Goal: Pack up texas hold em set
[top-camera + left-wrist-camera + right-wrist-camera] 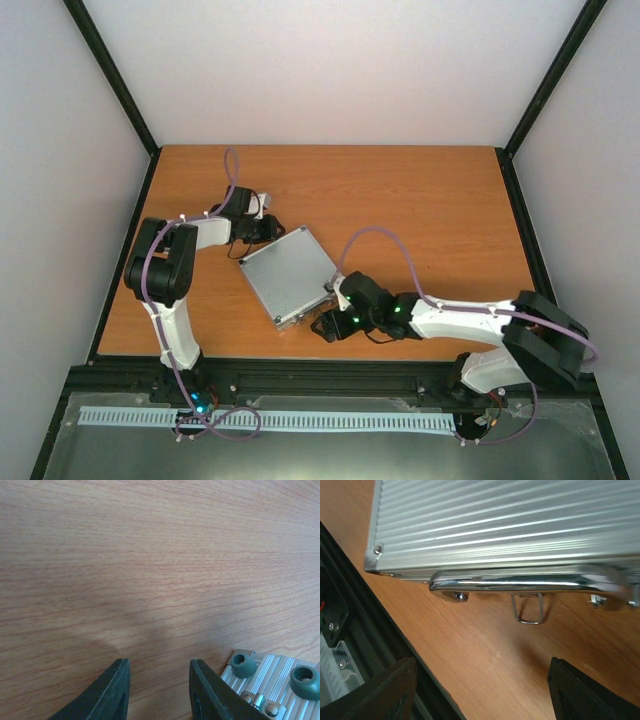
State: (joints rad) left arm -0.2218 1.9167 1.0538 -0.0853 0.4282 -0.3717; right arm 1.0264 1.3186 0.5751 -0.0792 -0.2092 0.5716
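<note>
Ribbed silver aluminium case lies closed mid wooden table. The right gripper is spread wide and empty by its chrome handle. The left gripper is partly spread, empty, at a corner, so I'd brace there while latching.

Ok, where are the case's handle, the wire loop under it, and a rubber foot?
handle (pixel 520 584): right wrist view, middle of the chrome bar.
wire loop (pixel 529 622): right wrist view, its bottom rung.
rubber foot (pixel 246 668): left wrist view, rim of the left foot.
</note>
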